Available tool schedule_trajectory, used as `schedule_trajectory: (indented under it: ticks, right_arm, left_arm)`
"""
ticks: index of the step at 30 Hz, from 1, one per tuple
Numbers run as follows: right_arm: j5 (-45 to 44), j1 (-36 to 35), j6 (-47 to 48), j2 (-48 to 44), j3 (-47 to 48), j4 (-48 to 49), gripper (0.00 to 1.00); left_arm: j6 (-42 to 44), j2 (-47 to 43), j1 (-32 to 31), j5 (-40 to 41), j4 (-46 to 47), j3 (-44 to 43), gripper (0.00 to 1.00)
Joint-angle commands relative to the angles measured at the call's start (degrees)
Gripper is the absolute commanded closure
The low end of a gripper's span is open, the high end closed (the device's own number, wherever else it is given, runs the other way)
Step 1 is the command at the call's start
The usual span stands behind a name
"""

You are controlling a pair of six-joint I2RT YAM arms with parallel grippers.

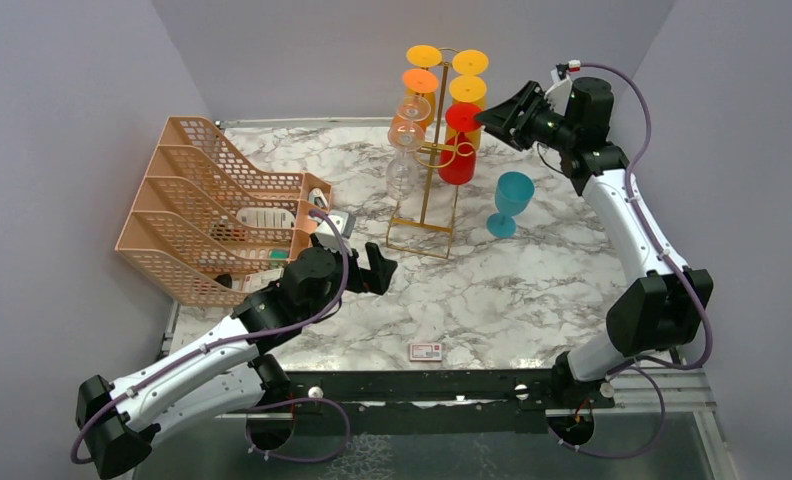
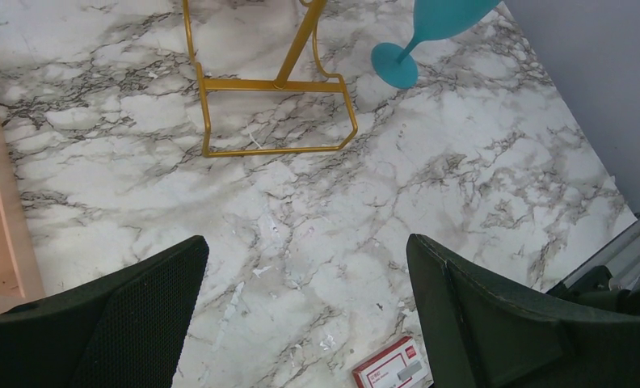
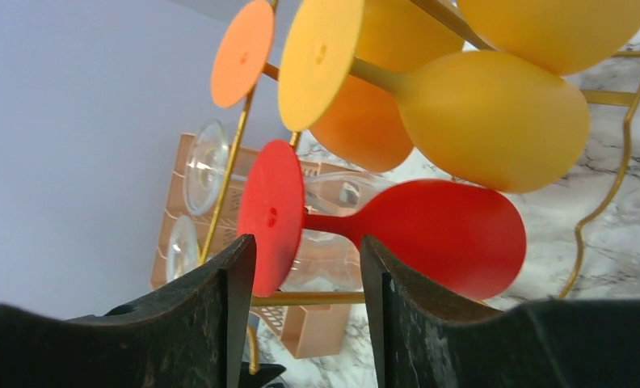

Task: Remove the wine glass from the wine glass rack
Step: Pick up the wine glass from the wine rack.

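Left end effector (image 2: 306,242), wide open and empty, hovers over the bench (image 2: 462,202). Farther off, the right end effector (image 3: 307,242) is partly open and straddles the foot of the red wine glass (image 3: 438,230), with no clamp visible. That glass hangs on the wine glass rack (image 2: 272,84) just beyond.

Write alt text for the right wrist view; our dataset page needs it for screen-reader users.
The open right end effector brackets the foot and stem of a red wine glass hanging on the gold wine glass rack. Yellow wine glasses and an orange glass hang above; clear glasses hang behind.
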State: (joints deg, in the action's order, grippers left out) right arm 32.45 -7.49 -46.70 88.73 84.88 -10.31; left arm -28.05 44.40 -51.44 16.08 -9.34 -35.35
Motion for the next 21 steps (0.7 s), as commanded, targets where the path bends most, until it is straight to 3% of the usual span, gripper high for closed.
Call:
schedule_trajectory:
  ticks: [1,4,7,21]
  right_arm:
    - [2.43,0.10,-2.04,2.06,4.31,2.16,0.50]
    - [2.88,0.11,-1.91,3.46,5.88,0.75,0.58]
    - [3.19,0.10,-1.98,3.81,6.08,0.75,0.73]
    - [2.24,0.12,-2.60,2.29,6.61,-0.94,0.94]
  left_arm:
    - [0.47,-1.26,0.20,1.89,1.82,-0.28,0.01]
    - [0.54,-1.08,0.25,1.86,1.96,-0.33,0.01]
    - [0.32,-1.07,0.21,1.68,1.61,-0.57,0.01]
    - [-0.62,-1.01,0.37,1.59,-0.26,-1.50,0.01]
